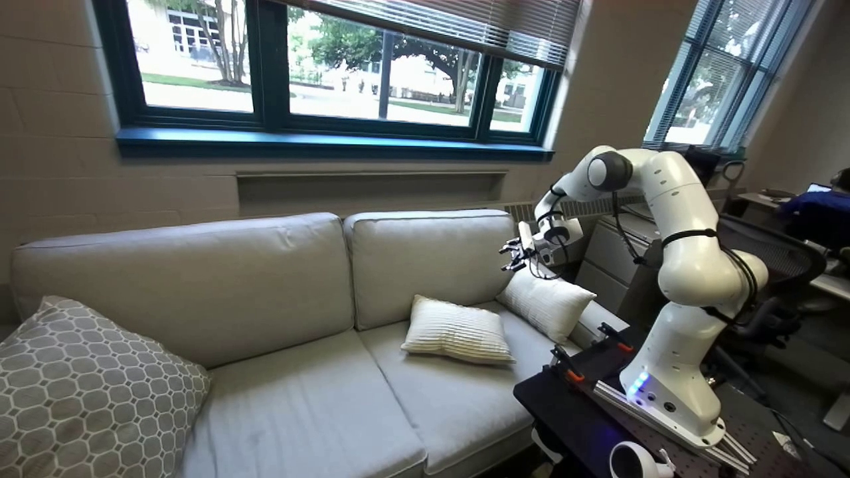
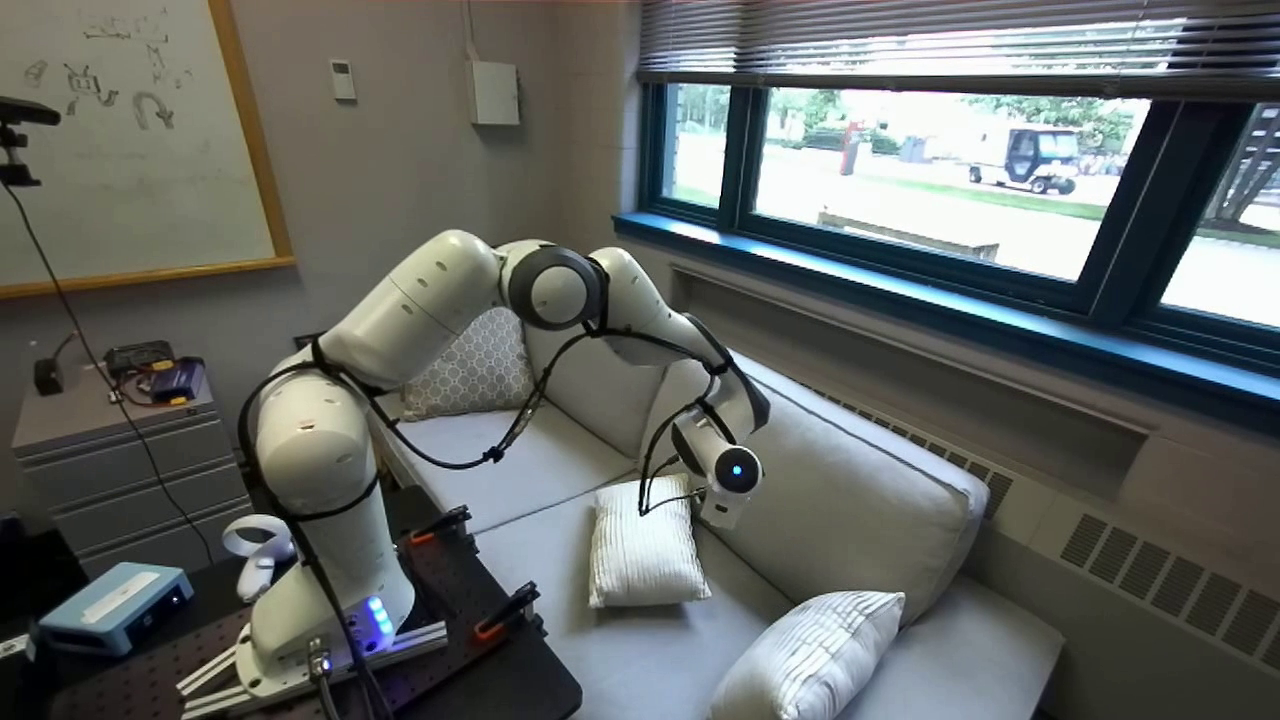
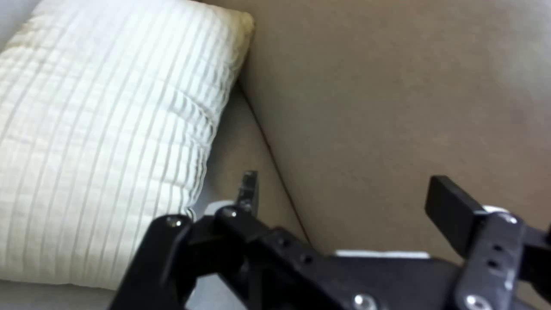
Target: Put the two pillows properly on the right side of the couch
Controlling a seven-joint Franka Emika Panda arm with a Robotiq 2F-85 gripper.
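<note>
- Far left in an exterior view: big grey patterned pillow (image 1: 99, 392), sitting on the cream couch (image 1: 285, 405).
- Next over, first off-white pillow (image 1: 458, 330), kinda flopped on the right seat cushion (image 1: 458, 405).
- Then the hand (image 1: 505, 259), hanging above the couch near the right back cushion (image 1: 438, 255), fingers (image 3: 447, 211) spread pretty wide in the wrist view.
- Second off-white pillow (image 1: 548, 304) is leaning by the padded right arm (image 1: 599, 319).
- Far right, white robot arm (image 1: 690, 219) on a black desk (image 1: 541, 392).
</note>
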